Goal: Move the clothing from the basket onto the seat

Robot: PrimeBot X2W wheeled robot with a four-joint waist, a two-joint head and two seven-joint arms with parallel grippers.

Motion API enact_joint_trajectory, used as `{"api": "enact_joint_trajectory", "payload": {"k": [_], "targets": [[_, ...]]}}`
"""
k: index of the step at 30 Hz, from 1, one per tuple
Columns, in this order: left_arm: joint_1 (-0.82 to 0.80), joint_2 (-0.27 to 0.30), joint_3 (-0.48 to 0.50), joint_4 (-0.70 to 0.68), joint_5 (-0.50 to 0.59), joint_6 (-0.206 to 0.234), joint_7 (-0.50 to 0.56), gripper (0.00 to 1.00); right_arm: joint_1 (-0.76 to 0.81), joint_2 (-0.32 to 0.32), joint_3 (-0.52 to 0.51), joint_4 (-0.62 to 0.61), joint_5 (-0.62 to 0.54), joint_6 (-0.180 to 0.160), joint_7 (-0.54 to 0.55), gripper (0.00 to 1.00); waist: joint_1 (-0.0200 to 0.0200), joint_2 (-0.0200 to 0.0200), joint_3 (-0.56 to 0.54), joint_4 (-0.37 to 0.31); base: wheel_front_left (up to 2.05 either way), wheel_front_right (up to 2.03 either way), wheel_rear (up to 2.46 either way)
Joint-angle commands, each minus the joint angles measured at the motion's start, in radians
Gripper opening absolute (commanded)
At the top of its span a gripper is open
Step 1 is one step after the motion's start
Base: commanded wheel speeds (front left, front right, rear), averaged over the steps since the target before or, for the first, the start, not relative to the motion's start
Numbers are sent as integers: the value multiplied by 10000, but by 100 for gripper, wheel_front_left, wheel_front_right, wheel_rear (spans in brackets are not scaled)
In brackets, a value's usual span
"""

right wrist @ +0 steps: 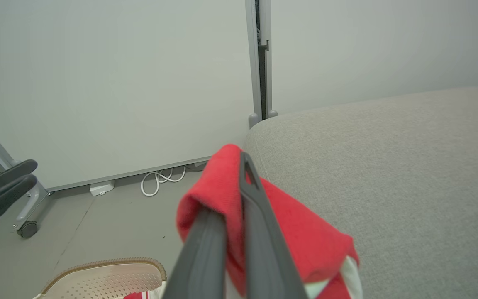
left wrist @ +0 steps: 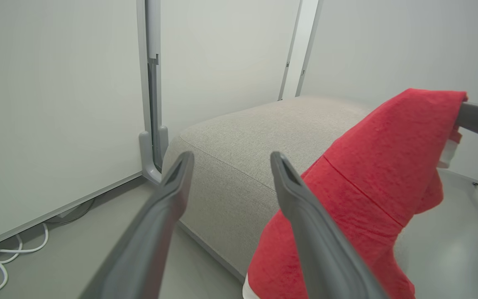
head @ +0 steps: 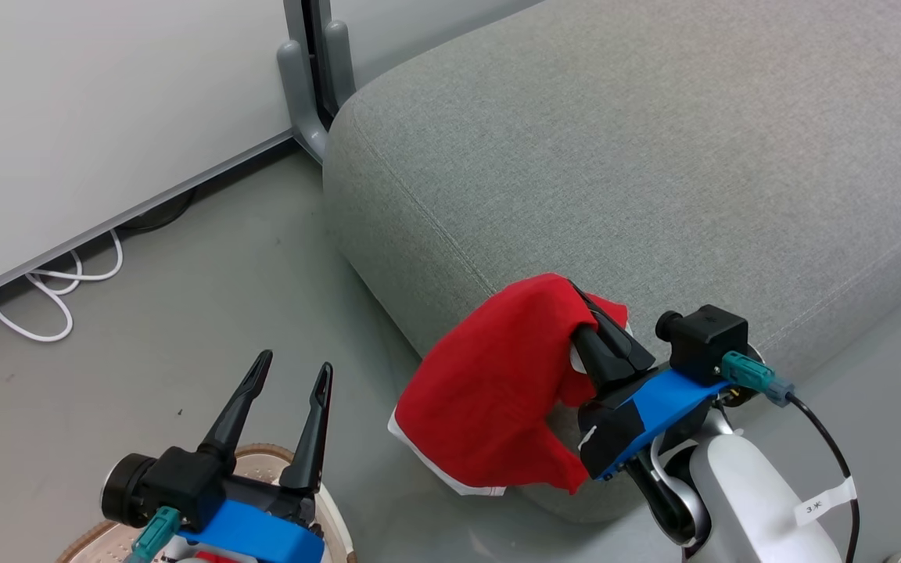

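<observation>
- The grey seat [head: 615, 156] fills the upper right of the head view, its rounded corner pointing toward the upper left, close to a pale wall panel [head: 67, 117].
- The grey floor [head: 184, 313] runs from the centre left down to the bottom edge.
- The red garment [head: 489, 391] hangs at the lower centre, bunched over my right fingers. It drapes down in front of the seat's near edge, with white trim along its lower hem. I cannot tell whether it rests on the cushion.
- The basket [head: 263, 450] sits at the bottom left, under my left arm, with its brown rim and perforated wall showing.
- A second red garment [right wrist: 141, 295] with white stripes lies inside the basket, at the bottom edge of the right wrist view.
- My right gripper [head: 587, 309] is clenched tight on the red garment, lower right of centre.
- My left gripper [head: 296, 362] is spread wide with nothing between its fingers, at the lower left above the basket.
- A white cable [head: 52, 301] loops on the floor at the left edge.
</observation>
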Motion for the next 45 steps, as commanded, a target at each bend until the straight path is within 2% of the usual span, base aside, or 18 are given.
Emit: {"api": "enact_joint_trajectory", "payload": {"k": [1, 8, 12, 15, 18, 20, 22, 28, 31, 36, 43, 45], "targets": [[-156, 26, -18, 44, 36, -41, -27, 100, 107, 1, -51, -94, 16, 5, -13, 0, 0, 0, 65, -2, 0, 0, 0], [-251, 231, 156, -169, 149, -70, -27, 100, -1005, 0, -242, 128, 363, 5, -11, 0, 0, 0, 684, -40, 0, 0, 0], [-495, 457, 147, -363, 276, -78, -27, 100, -2334, 11, -1012, 573, 785, 5, -209, 0, 0, 0, 1437, 134, 0, 0, 0], [-874, 757, 102, -721, 420, -81, 61, 100, -3620, 14, -1725, 1042, 1438, 5, -208, 0, 0, 0, 2369, 252, 0, 0, 0], [-1199, 1129, 124, -1234, 529, -85, 255, 100, -5069, 12, -2589, 1761, 1505, 5, -294, 0, 0, 0, 3303, 357, 0, 0, 0], [-1302, 1229, 151, -1407, 543, -86, 355, 100, -5551, 14, -2890, 2015, 1342, 5, -305, 0, 0, 0, 3599, 407, 0, 0, 0], [-1572, 1459, 137, -1800, 601, -88, 564, 100, -6468, -97, -3833, 2524, 1074, 5, -396, 0, 0, 0, 4207, 566, 0, 0, 0], [-2346, 2019, 2, -2890, 750, -84, 1079, 100, -8546, -1043, -6348, 3898, -129, 5, -724, 0, 0, 0, 5798, 1151, 0, 0, 0], [-2553, 2188, 51, -3266, 771, -83, 1173, 100, -9109, -1285, -7367, 4487, -853, 5, -1083, 0, 0, 0, 6267, 1374, 0, 0, 0], [-2829, 2274, -11, -3657, 849, -69, 1147, 100, -9341, -1578, -8200, 5409, -2005, 5, -1271, 0, 0, 0, 6701, 1771, 0, 0, 0], [-2949, 2305, -80, -3694, 865, -3, 1091, 100, -9197, -1589, -8989, 6680, -3289, 5, -1148, 0, 0, 0, 6837, 2000, 0, 0, 0], [-2933, 2316, -95, -3656, 852, 10, 1095, 100, -9318, -1568, -9098, 6873, -3600, 5, -1173, 40, 0, 0, 6827, 2012, 0, 0, 0]]}}
